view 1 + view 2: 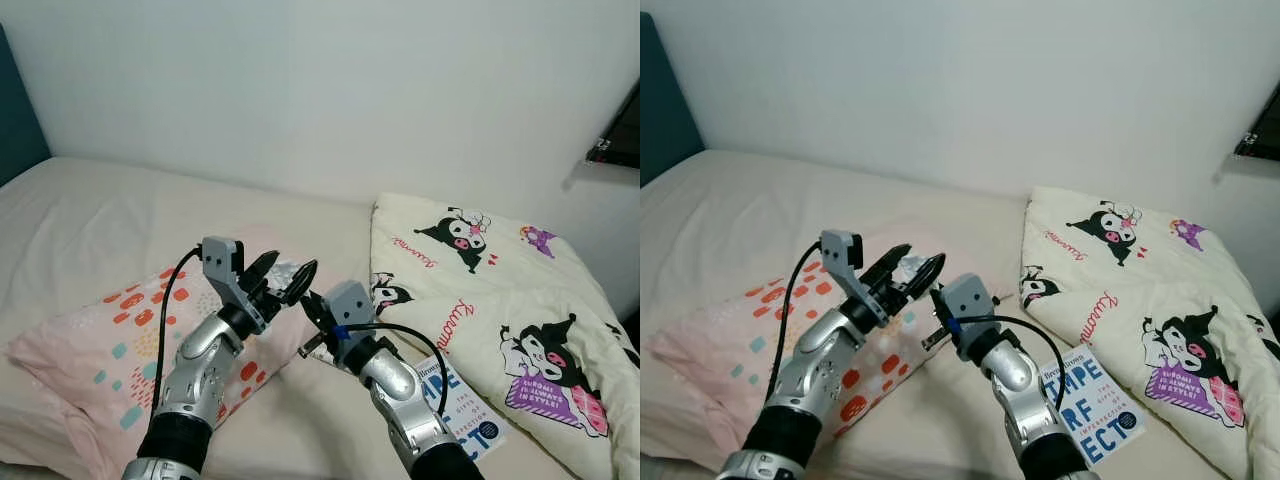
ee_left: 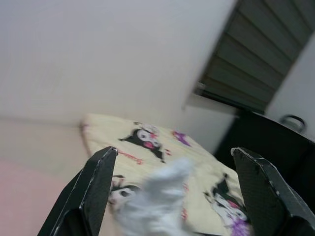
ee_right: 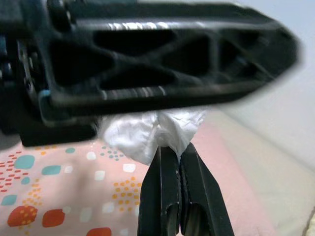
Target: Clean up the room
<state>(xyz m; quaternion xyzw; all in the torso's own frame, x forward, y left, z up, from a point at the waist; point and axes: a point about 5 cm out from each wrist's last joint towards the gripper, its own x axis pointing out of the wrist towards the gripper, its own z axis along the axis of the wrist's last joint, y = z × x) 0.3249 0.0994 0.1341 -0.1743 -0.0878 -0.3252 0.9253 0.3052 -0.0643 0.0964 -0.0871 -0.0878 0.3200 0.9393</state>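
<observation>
Two silver arms reach forward and meet above the bed (image 1: 90, 215), their hands almost touching over the edge of a pink pillow (image 1: 95, 350). The left hand (image 1: 278, 275) is raised, its two black fingers (image 2: 93, 196) spread wide apart, one on each side of a crumpled white tissue (image 1: 286, 272). Whether those fingers touch the tissue cannot be told. The right hand (image 3: 173, 150) points up toward the left one from just beside it, and its fingers are pressed together, pinching the lower end of the tissue between their tips. In the right wrist view the wad bunches out above the pinch, just beneath one dark finger of the left hand, well above the pillow. The tissue is a shapeless clump with no clear long axis; its pinched end points down to the right hand.

The pillow is patterned with red, orange and teal spots and lies on the cream sheet on the robot's left. To the right lies a cream quilt (image 1: 500, 290) printed with black-and-white cartoon figures. A white book (image 1: 1095, 405) with blue lettering lies on the bed by the right arm, close to the quilt's edge. A plain white wall (image 1: 330, 90) rises behind the bed, a dark headboard (image 1: 18, 120) stands at far left, and a grey blind (image 2: 266, 54) shows in the left wrist view
</observation>
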